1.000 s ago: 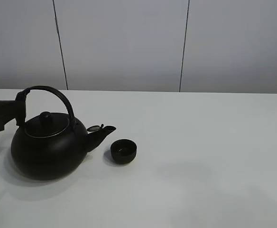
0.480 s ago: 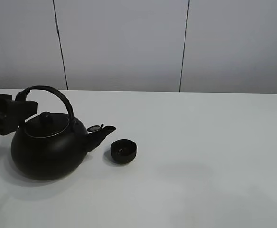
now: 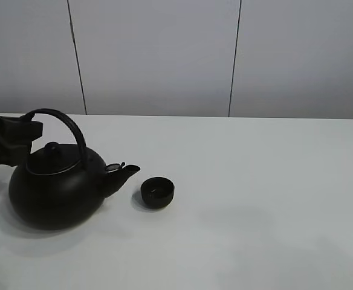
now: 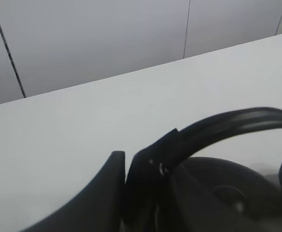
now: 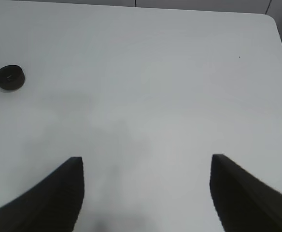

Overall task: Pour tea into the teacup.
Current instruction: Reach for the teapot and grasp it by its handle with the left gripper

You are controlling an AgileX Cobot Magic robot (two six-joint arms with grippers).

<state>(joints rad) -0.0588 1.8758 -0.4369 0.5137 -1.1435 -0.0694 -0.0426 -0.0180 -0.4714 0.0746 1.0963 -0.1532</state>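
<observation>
The big black kettle [image 3: 55, 190] stands at the table's left, with its spout [image 3: 125, 171] pointing toward the teacup [image 3: 157, 192]. That small black cup sits just right of the spout and also shows far off in the right wrist view [image 5: 9, 77]. My left gripper [image 3: 30, 130] is shut on the near end of the kettle's arched handle [image 4: 228, 123], which runs between its fingers [image 4: 109, 186]. My right gripper [image 5: 146, 162] hangs open over bare table, well away from the cup, and is out of the high view. No tea shows.
The white table [image 3: 261, 199] stretches right of the cup, with a grey panelled wall [image 3: 164, 54] behind it. The table's far right corner [image 5: 269, 19] shows in the right wrist view.
My left gripper has closed on the kettle's handle. The kettle has shifted a little to the left, taking its spout farther from the cup. The right gripper has not moved.
</observation>
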